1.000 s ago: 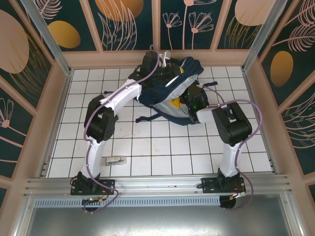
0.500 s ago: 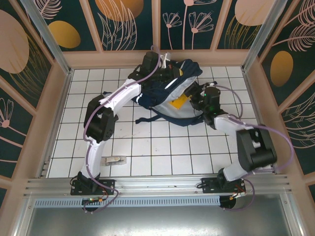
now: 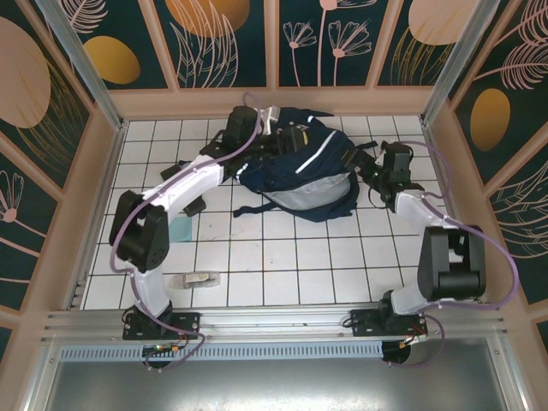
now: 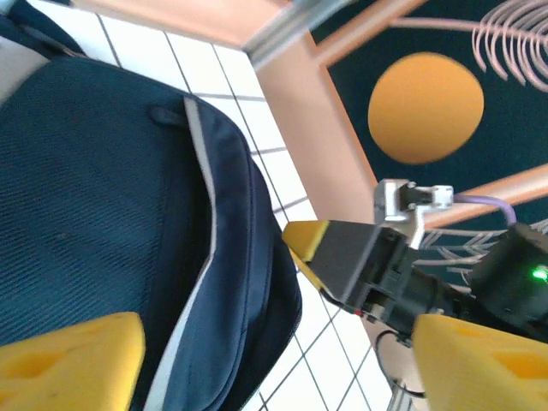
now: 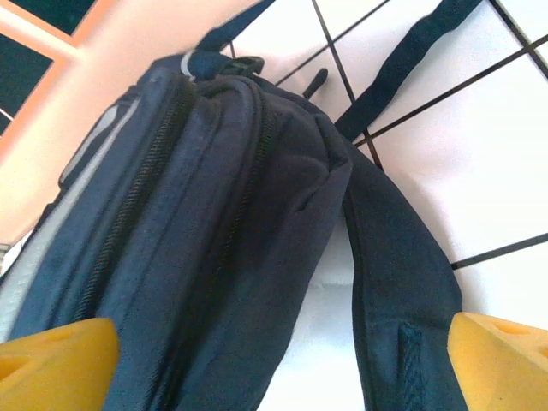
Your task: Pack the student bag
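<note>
Pink-framed patterned walls (image 3: 77,214) close in the white tiled table (image 3: 282,257) on three sides. A pale blue flat piece (image 3: 180,229) lies toward the left edge, just beside the left arm's elbow. A small clear packet (image 3: 199,279) sits near the near edge, left of centre.

The student bag (image 3: 300,171) lies slumped at the middle of the far edge, with its straps (image 3: 257,208) trailing toward the table's centre. The left gripper (image 3: 282,135) is over the bag's far-left part, fingers spread wide and holding nothing. The right gripper (image 3: 366,167) is just beside the bag's right side, its jaws wide apart and facing the zippered flank; I cannot tell whether they touch it.

The left arm (image 3: 137,240) bends out toward the left edge, then slants to the far edge. The right arm (image 3: 449,261) elbows toward the right edge, its forearm angled inward.
</note>
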Tool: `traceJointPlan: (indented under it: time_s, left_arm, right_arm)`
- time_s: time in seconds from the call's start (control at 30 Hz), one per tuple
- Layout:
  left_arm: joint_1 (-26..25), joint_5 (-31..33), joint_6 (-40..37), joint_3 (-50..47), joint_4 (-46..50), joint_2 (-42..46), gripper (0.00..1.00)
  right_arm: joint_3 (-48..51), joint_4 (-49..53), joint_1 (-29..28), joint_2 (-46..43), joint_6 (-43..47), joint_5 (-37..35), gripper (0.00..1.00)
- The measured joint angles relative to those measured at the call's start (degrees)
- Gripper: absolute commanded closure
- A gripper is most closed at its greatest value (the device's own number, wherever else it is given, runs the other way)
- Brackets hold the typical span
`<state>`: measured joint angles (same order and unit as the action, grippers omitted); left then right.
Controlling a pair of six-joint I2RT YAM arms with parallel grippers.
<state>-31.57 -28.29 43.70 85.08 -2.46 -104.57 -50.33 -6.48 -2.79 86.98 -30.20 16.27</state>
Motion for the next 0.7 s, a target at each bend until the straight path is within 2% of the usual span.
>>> traceJointPlan:
  time_s: [0.13,0.27,0.37,0.47,0.57,0.7]
  left_arm:
    - [2.6,5.1,1.2,-10.5,-2.9,6.3,0.07]
    - [5.4,9.7,4.1,-19.3,-6.0,5.6,0.06]
    - [5.7,12.9,6.0,-23.4,-7.6,2.7,0.06]
    - [5.8,15.0,7.1,-23.5,-10.2,-1.6,0.06]
    - [6.2,15.5,7.2,-20.9,-12.2,-5.6,0.06]
    - [7.7,15.9,6.2,-12.5,-14.5,-12.5,0.07]
  right_arm:
    - [-1.2,-2.3,0.2,6.4,1.2,4.1,0.01]
    - [-3.1,-4.8,0.3,13.0,1.4,9.7,0.10]
    - [-3.0,-5.8,-0.3,14.1,1.6,12.2,0.20]
    - [-1.5,-7.1,-1.7,13.4,1.8,13.6,0.29]
    - [3.0,-8.6,-3.7,10.3,1.4,13.8,0.34]
    - [10.6,-11.3,-11.0,4.1,-1.6,12.7,0.36]
